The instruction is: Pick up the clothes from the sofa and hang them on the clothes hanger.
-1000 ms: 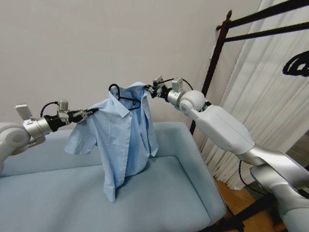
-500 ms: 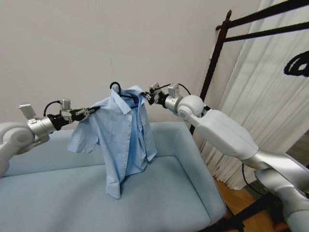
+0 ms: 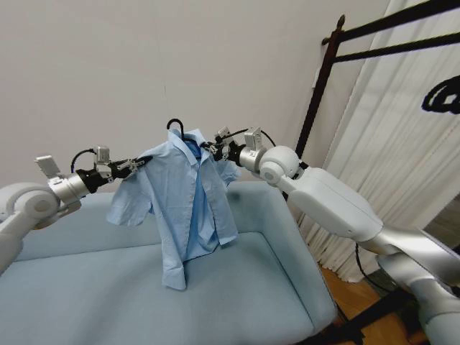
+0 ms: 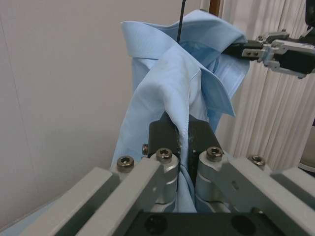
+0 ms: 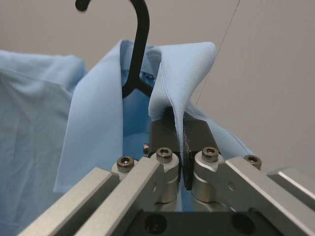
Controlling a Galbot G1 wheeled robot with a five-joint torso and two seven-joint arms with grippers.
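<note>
While held aloft over sofa (image 3: 273,287), logged shirt (image 3: 188,208) on black hanger (image 3: 175,128), pinched tight at one shoulder by left gripper (image 3: 136,164) and at the other by right gripper (image 3: 213,147), length hanging straight down, dark rack (image 3: 316,93) off to the right, nearer right arm.

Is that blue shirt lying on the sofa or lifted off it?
Lifted off. The blue shirt hangs between the left gripper and right gripper, both shut on it, hem above the sofa.

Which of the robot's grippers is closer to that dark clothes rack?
Right. The right gripper pinches the shirt at the shoulder nearest the clothes rack; the left gripper pinches the opposite shoulder, farther away.
</note>
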